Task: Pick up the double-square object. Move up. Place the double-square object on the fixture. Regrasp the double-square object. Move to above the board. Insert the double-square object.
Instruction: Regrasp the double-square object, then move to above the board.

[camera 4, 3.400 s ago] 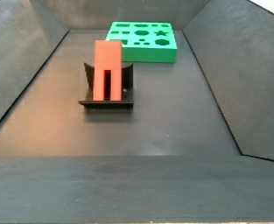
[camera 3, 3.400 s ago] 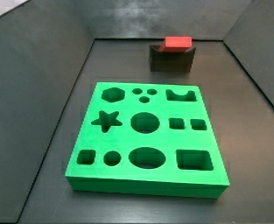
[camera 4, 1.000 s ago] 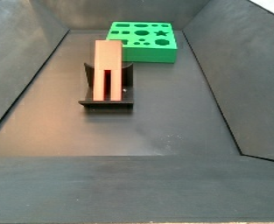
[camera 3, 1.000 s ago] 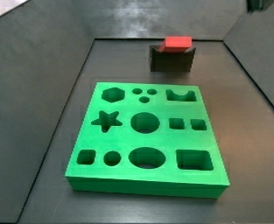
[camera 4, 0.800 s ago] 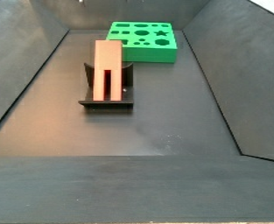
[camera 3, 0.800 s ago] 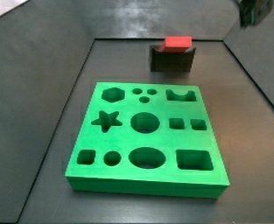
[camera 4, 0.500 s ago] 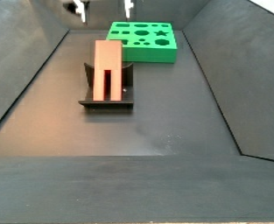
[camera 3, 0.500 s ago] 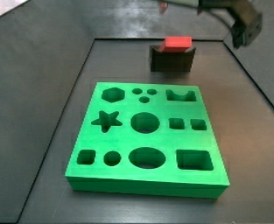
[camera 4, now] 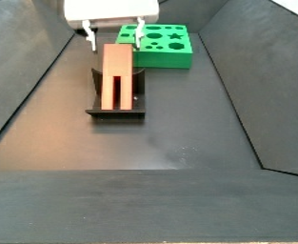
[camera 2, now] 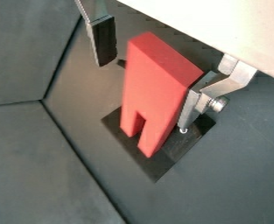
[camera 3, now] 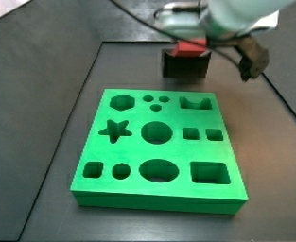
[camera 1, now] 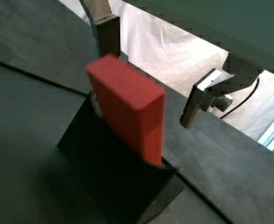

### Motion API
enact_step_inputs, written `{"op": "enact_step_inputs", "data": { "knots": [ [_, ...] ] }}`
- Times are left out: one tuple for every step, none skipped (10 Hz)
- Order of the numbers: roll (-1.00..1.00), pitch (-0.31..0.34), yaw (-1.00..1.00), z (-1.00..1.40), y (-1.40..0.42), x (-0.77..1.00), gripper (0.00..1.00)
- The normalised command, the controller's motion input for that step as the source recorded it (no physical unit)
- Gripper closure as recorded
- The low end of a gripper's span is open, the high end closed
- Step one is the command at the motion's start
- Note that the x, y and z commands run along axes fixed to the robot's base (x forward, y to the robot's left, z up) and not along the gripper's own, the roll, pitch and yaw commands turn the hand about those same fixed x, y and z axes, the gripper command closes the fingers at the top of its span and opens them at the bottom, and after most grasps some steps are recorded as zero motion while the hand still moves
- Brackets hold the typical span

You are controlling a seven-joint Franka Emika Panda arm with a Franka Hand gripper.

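Two fingers stand wide apart, one on each side of the double-square object (camera 2: 157, 86), and neither touches it: in both wrist views there is bare gap between the silver plates and the red block, so the jaws are released and grasp nothing. The gripper (camera 4: 111, 35) hangs over the upper end of the piece, low enough that its fingertips (camera 4: 88, 43) straddle the red top in a side view.

The double-square object (camera 4: 117, 76) stands propped in the fixture (camera 4: 114, 105), its slotted end down in the dark recess and its plain end up. The fixture (camera 3: 185, 64) sits on the floor behind the board (camera 3: 157, 146), apart from it.

From where I stand, no step looks done yet, since the piece already rested there unheld before the gripper came. The pick-up seems to be the step in hand, with the jaws yet to close. The lift, the placing on the fixture, the regrasp, carrying it above the board (camera 4: 158, 44) and inserting it are left; the board's holes are all empty.
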Motion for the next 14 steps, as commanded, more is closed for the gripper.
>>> {"op": "enact_step_inputs", "data": {
  "knots": [
    [0.08,-0.027,-0.05,-0.36,0.0,0.08,0.0],
    [0.07,-0.001,-0.04,-0.2,0.0,0.07,0.0],
    [0.0,0.0,0.0,0.0,0.0,0.0,1.0],
    [-0.27,-0.448,0.02,1.0,-0.13,0.2,1.0],
    [-0.27,-0.445,0.01,1.0,-0.13,0.2,1.0],
    [-0.23,-0.386,-0.07,1.0,-0.12,0.18,1.0],
    [-0.19,-0.331,-0.14,1.0,-0.11,0.16,1.0],
    [-0.15,-0.263,-0.21,1.0,-0.11,0.15,1.0],
    [-0.12,-0.174,-0.26,1.0,-0.1,0.14,1.0],
    [-0.11,-0.111,-0.28,1.0,-0.09,0.13,1.0],
    [-0.1,-0.05,-0.26,1.0,-0.08,0.11,1.0],
    [-0.09,0.028,-0.23,1.0,-0.07,0.1,1.0],
    [-0.09,0.083,-0.19,1.0,-0.06,0.08,1.0],
    [-0.08,0.133,-0.15,1.0,-0.06,0.07,1.0]
  ]
}}
